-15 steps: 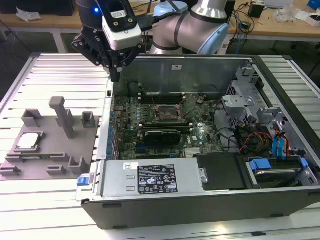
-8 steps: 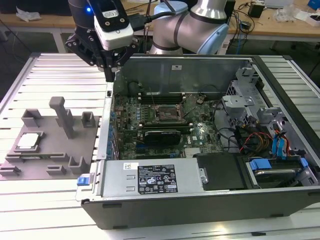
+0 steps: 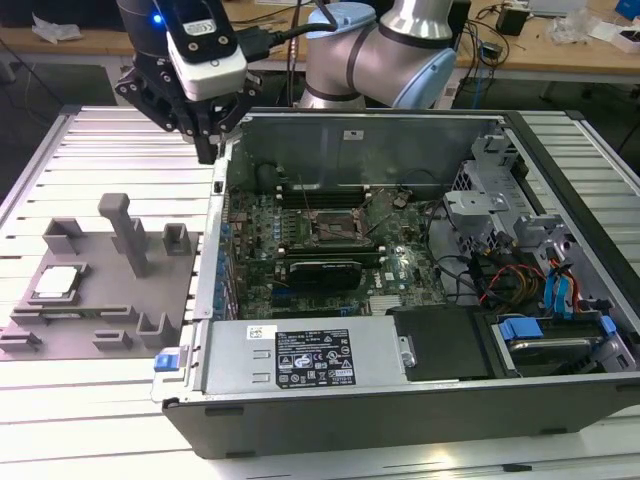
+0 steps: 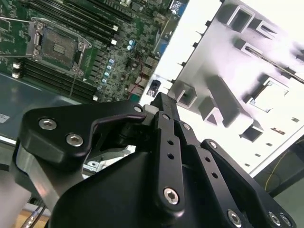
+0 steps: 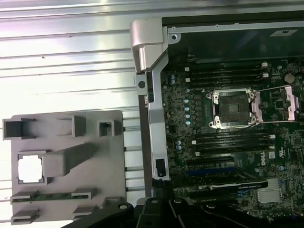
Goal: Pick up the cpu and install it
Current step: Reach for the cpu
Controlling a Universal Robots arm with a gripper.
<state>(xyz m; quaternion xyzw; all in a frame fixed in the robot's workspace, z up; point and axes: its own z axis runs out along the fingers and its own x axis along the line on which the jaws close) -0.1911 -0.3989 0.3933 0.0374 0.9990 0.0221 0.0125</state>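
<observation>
Cpu (image 3: 57,283) lies flat on fixture (image 3: 105,285).

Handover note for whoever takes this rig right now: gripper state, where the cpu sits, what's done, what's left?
Gripper: hangs above the edge of the computer case on the exterior view's left, not carrying the cpu.
Cpu: lies flat in a recess of the grey fixture plate, outside the case.
Socket: on the motherboard inside the case, open, with no chip in it.
Done: nothing that shows.
Left: both the pick-up and the install.
</observation>
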